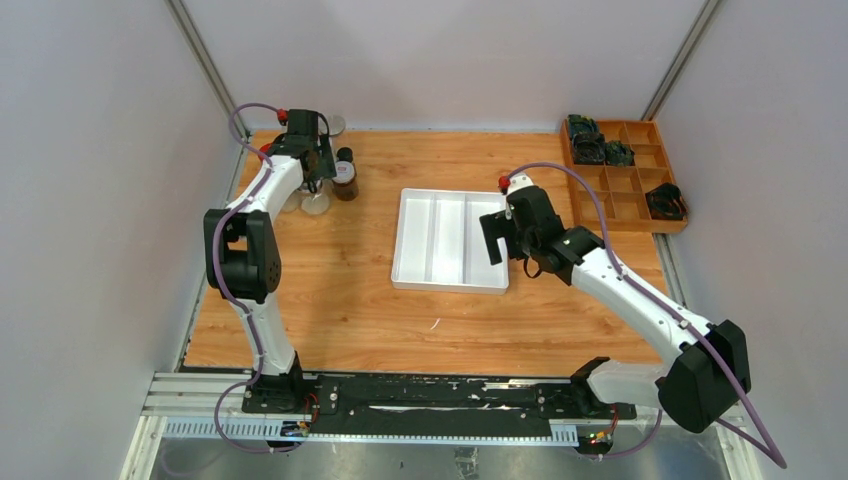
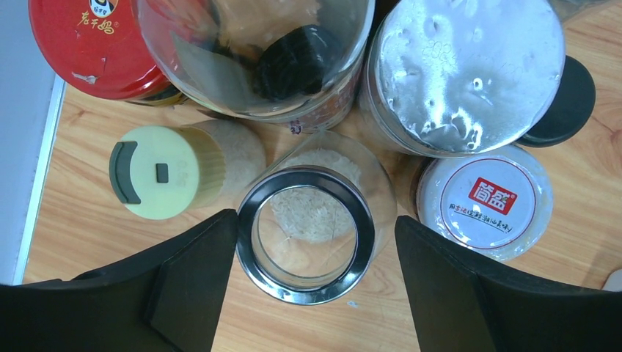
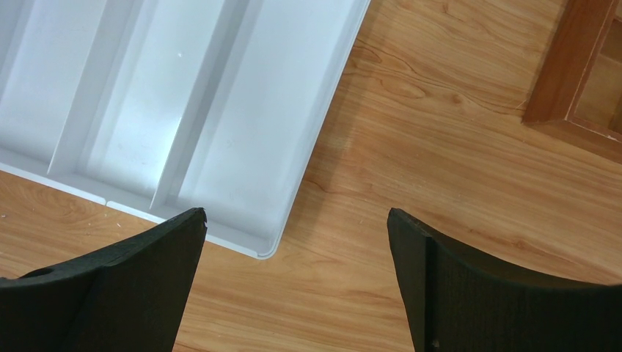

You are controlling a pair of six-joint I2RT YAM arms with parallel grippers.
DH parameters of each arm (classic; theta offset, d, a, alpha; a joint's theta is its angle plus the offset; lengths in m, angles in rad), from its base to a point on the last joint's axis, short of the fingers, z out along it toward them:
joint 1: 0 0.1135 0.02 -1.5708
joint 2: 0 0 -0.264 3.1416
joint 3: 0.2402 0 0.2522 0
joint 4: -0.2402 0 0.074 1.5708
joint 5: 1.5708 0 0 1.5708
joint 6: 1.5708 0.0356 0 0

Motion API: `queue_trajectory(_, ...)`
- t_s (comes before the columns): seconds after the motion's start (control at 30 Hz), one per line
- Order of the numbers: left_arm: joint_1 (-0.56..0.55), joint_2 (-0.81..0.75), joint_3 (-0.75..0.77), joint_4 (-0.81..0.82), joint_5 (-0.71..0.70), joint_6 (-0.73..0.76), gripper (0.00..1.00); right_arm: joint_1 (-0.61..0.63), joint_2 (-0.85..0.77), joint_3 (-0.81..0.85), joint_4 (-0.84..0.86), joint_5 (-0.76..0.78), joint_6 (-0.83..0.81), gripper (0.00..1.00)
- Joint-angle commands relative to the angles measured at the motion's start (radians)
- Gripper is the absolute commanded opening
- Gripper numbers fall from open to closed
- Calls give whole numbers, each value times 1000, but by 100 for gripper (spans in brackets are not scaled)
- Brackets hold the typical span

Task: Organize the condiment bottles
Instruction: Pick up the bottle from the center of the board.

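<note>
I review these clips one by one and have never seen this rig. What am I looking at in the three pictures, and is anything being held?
Two robot arms are bolted at the near edge of a wooden table, each ending in a two-finger gripper. The wide picture looks down from above and behind; the other two come from wrist cameras, so the black wedges are each gripper's fingers. The left gripper is open over the condiment bottles in the far left corner, straddling a clear silver-rimmed jar, apparently not gripping it. The right gripper is open and empty by a corner of the white tray. A wooden compartment box holding dark objects sits far right.
</note>
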Motion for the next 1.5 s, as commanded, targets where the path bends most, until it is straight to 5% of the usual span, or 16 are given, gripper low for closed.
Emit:
queue_trajectory(0.0,12,14,10,-53,-14,1,84,6,7,-12,4,-10,-4,100)
queue_trajectory(0.6,12,62,2,-73,19,-29,88,7,30,-10,8,-19,-10,100)
queue_trajectory(0.67,13,62,3,-74,24,-32,99,6,34,-11,9,-20,-11,100)
queue_trajectory(0.93,12,51,0,-73,33,-35,99,7,50,-10,14,-27,-10,99)
queue_trajectory(1.3,13,46,6,-75,49,-41,67,6,60,-25,16,-39,-3,98)
queue_trajectory(1.4,11,35,3,-80,53,-43,41,7,66,-27,16,-47,2,97)
queue_trajectory(1.47,12,23,-2,-82,62,-43,39,6,69,-29,18,-51,3,97)
